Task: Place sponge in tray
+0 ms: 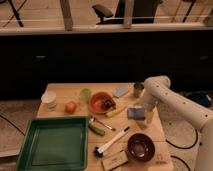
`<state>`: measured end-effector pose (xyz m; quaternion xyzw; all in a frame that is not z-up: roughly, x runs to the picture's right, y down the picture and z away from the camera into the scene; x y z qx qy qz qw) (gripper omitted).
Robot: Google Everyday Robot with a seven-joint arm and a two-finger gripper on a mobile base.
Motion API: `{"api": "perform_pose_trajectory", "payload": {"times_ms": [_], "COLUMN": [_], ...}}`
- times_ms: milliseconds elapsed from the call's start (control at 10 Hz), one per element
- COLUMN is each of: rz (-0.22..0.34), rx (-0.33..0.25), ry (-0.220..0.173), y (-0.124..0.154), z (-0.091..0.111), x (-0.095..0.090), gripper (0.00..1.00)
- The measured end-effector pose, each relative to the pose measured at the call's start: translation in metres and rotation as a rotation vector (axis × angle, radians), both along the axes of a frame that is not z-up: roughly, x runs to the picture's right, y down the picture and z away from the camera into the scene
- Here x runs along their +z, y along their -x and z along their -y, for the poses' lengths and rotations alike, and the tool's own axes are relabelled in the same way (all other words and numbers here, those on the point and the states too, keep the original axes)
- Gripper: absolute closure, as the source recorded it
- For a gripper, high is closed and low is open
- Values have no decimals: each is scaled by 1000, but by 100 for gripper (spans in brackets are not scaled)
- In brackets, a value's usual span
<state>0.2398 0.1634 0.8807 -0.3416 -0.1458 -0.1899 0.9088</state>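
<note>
At the left we see the large shallow green plastic tray [50,145] with a raised rim lying at the near left corner of the wooden table [64,91], and nothing lies in it, so the placing is not yet done; beyond it stand a small white cup [49,99], a round orange fruit [71,106] and a pale green cup [85,94]; towards the middle sits the round orange bowl [101,102] with something dark inside, and nearer us a white-handled brush [112,142] lies slantwise; further right, the paler grey-blue pad [120,92] rests near the far edge, apart from the small flat slate-blue sponge [135,113], which lies flat on the table, well apart from the tray; the gripper [144,105] hangs just behind and above the sponge at the end of the white arm [175,102], and it is open, but we cannot tell whether it touches the sponge; in front sits a dark-red bowl [139,146]; we judge the task to be at its start: the grasp, the carry leftward across the table and the release into the tray are all left to do
</note>
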Motion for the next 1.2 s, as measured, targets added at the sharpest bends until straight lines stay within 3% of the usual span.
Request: {"api": "perform_pose_trajectory", "payload": {"times_ms": [1200], "rz": [16], "rx": [-5], "ry": [16], "y": [-1], "z": [-11], "x": [0], "gripper": [20]}}
